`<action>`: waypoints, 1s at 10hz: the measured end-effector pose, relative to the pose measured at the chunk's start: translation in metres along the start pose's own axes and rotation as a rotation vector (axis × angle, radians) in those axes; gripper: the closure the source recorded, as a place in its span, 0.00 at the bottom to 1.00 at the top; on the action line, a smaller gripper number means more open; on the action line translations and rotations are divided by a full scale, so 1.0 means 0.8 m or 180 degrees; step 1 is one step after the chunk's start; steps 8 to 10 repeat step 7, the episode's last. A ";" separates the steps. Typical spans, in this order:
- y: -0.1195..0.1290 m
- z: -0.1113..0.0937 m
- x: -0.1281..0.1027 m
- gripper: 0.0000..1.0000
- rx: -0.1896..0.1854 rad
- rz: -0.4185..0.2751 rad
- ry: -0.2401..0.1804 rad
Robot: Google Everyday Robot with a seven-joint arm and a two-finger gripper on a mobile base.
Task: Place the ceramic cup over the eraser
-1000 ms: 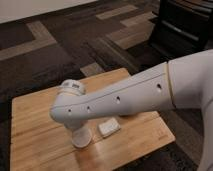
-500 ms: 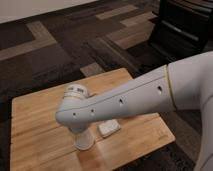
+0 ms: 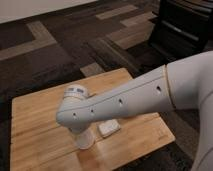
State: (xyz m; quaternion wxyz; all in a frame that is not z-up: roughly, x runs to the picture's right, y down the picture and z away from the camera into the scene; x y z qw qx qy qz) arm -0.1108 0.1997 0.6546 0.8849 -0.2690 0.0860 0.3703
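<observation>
Arm [image 3: 120, 102]: reaches in from the right over the wooden table [image 3: 35, 120]; its wrist joint hangs above the table's middle
Gripper [image 3: 82, 131]: hidden beneath the wrist, pointing down at the near part of the table; whether its pincer is apart or clamped cannot be told
Cup [image 3: 85, 140]: not visible; it may be hidden behind the arm
Eraser: not visible; it may lie under the cup or behind the arm, which cannot be told
White block [image 3: 109, 127]: lies on the table, just right of the wrist in the picture
Risk: if the cup sits off-centre, its rim could catch the eraser and tilt; a sideways pull-away could drag or tip the cup; a drift right could knock the white block
</observation>
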 end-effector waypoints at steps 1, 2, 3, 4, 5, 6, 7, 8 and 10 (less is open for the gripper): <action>0.000 0.000 0.000 0.35 0.0000 0.0000 0.0001; 0.000 0.000 0.000 0.24 0.0000 -0.0002 0.0001; 0.000 0.000 0.000 0.21 -0.0001 -0.0003 0.0002; 0.001 0.001 0.001 0.21 -0.0004 -0.0003 0.0006; 0.001 0.002 0.001 0.21 -0.0005 -0.0008 0.0010; 0.001 0.002 0.001 0.21 -0.0006 -0.0009 0.0011; 0.001 0.002 0.001 0.21 -0.0005 -0.0008 0.0011; 0.001 0.002 0.001 0.21 -0.0005 -0.0008 0.0011; 0.001 0.002 0.001 0.21 -0.0005 -0.0008 0.0011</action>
